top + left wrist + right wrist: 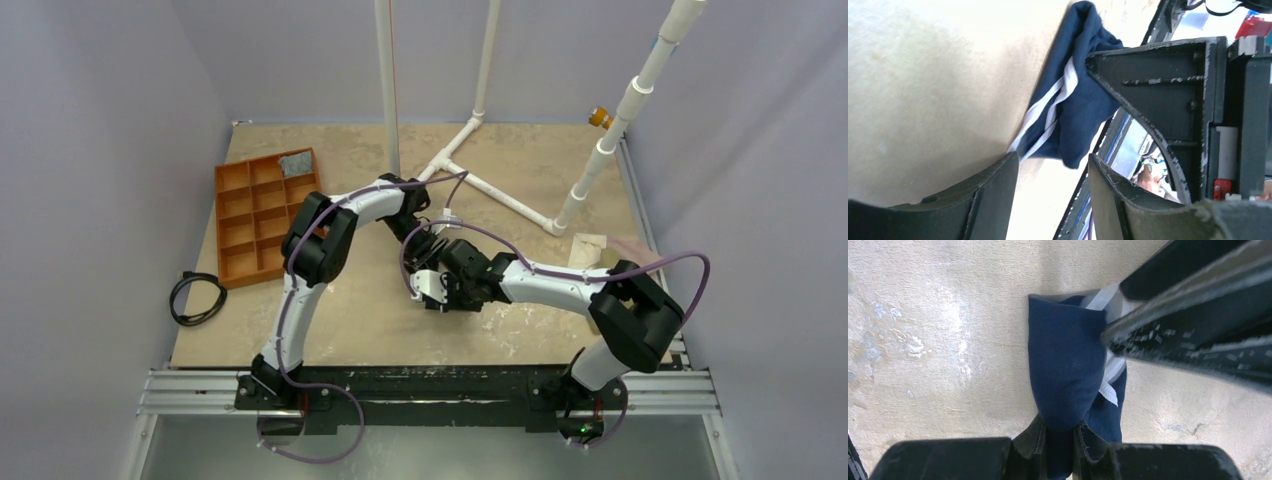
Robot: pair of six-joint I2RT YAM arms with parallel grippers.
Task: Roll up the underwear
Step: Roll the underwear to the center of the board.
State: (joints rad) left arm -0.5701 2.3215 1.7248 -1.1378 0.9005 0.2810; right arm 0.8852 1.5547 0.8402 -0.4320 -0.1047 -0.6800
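We can read no text, label, brand, number or sign in any of the three views. The underwear [1068, 365] shows us only a plain pale trim, with no lettering that we can make out. The small red part [1220, 189] near the right edge of the left wrist view is too blurred for us to tell any marking on it.

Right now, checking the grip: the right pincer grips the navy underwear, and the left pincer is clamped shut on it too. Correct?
Not quite: the right pincer grips the underwear, but the left pincer stands open, as the left wrist view shows.
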